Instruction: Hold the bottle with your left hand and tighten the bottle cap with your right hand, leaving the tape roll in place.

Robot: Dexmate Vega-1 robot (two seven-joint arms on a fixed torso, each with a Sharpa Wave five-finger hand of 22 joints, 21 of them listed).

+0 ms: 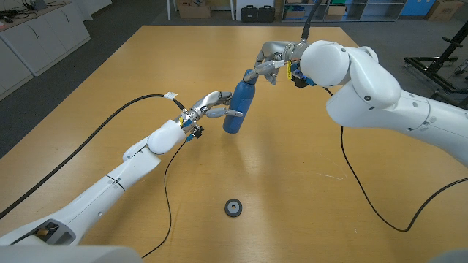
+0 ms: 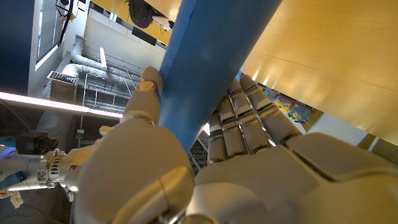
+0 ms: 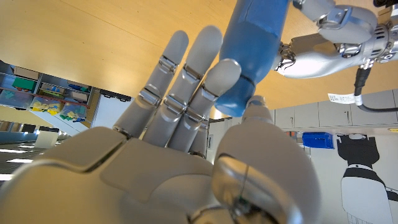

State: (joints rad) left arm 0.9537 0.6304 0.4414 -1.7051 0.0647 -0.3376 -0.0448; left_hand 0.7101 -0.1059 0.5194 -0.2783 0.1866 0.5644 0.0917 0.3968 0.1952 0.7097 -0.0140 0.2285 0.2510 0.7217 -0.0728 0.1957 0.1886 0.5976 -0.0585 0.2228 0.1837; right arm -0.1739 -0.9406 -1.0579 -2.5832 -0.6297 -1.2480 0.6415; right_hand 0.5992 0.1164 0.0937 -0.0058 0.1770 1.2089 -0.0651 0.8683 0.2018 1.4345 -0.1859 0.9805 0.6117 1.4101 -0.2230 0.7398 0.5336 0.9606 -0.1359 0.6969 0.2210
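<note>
Both hands [image 1: 212, 104] [image 1: 269, 64] on the tilted bottle [image 1: 238, 107]

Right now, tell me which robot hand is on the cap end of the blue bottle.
The right robot hand: its fingers pinch the tilted blue bottle at its cap, while the left robot hand grips the bottle's body lower down.

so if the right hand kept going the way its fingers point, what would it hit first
The bottle: the right hand already has its fingertips at the cap end, so it would likely push into that at once.
</note>
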